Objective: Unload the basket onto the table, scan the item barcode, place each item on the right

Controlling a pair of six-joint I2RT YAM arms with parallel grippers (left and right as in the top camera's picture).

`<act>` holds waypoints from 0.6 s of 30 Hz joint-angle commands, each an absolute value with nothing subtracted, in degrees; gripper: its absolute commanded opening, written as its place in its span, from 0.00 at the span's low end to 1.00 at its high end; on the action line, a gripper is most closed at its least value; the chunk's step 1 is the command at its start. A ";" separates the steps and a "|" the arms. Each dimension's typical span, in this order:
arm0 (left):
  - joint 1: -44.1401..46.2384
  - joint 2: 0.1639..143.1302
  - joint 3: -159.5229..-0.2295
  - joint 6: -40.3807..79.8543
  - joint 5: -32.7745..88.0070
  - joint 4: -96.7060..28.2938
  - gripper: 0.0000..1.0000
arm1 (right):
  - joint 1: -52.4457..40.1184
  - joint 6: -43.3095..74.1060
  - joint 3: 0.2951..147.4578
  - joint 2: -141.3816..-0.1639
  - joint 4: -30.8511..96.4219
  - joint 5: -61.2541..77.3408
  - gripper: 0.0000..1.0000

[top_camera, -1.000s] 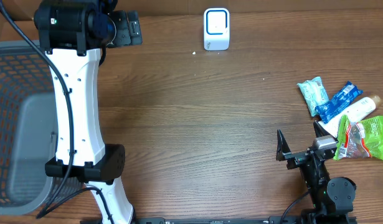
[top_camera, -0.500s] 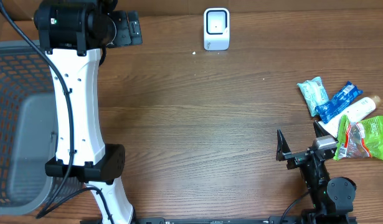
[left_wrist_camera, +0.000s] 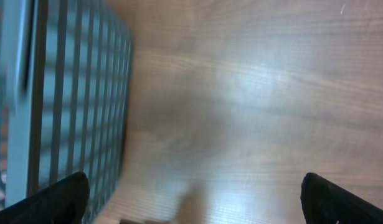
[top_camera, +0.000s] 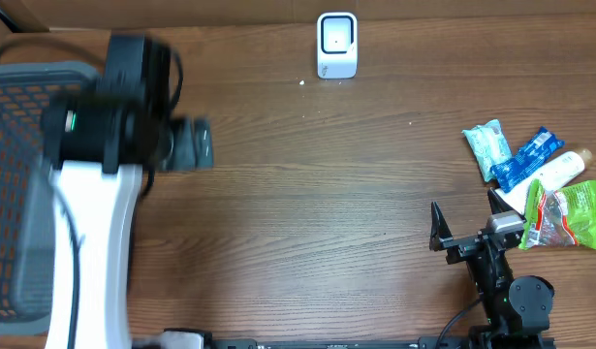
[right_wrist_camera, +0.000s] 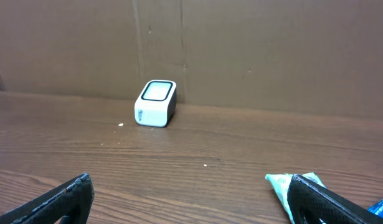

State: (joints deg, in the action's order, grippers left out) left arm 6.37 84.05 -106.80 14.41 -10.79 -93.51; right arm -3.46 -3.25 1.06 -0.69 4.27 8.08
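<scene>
The white barcode scanner (top_camera: 336, 44) stands at the table's far edge and also shows in the right wrist view as a small white box (right_wrist_camera: 156, 102). The items lie in a pile at the right: a teal packet (top_camera: 486, 147), a blue packet (top_camera: 530, 157), a white tube (top_camera: 557, 173) and a green bag (top_camera: 571, 215). My right gripper (top_camera: 467, 215) rests open just left of that pile with nothing in it; from its wrist the teal packet (right_wrist_camera: 289, 182) lies by the right finger. My left gripper (top_camera: 201, 145), blurred, hangs open and empty beside the basket.
A grey mesh basket (top_camera: 26, 194) fills the left side of the table; its wall (left_wrist_camera: 73, 93) takes up the left of the left wrist view. A brown cardboard wall (right_wrist_camera: 241, 56) closes off the back of the table.
My left arm has swung away from the far edge toward the front, carrying its open gripper down beside the basket. The right arm and the items have not moved.
</scene>
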 commanded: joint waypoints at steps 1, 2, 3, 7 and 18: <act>6.33 73.54 -97.30 13.30 -11.05 -92.44 1.00 | -3.73 -3.46 0.47 -0.34 4.03 7.55 1.00; 6.33 71.40 -95.44 13.26 -11.11 -90.28 1.00 | -3.73 -3.44 0.47 -0.34 4.03 7.53 1.00; 6.31 68.42 -92.82 12.67 -11.16 -86.48 0.99 | -3.73 -3.46 0.47 -0.34 4.03 7.55 1.00; 5.08 52.75 -75.53 10.66 -11.11 -63.22 1.00 | -3.73 -3.46 0.47 -0.34 4.03 7.53 1.00; -2.31 26.61 -31.18 10.26 -5.61 -11.86 1.00 | -3.73 -3.46 0.47 -0.34 4.03 7.53 1.00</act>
State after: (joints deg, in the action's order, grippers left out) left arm -0.47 31.68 -41.80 11.40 -9.58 -20.62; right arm -3.46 -3.22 1.06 -0.69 4.32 8.10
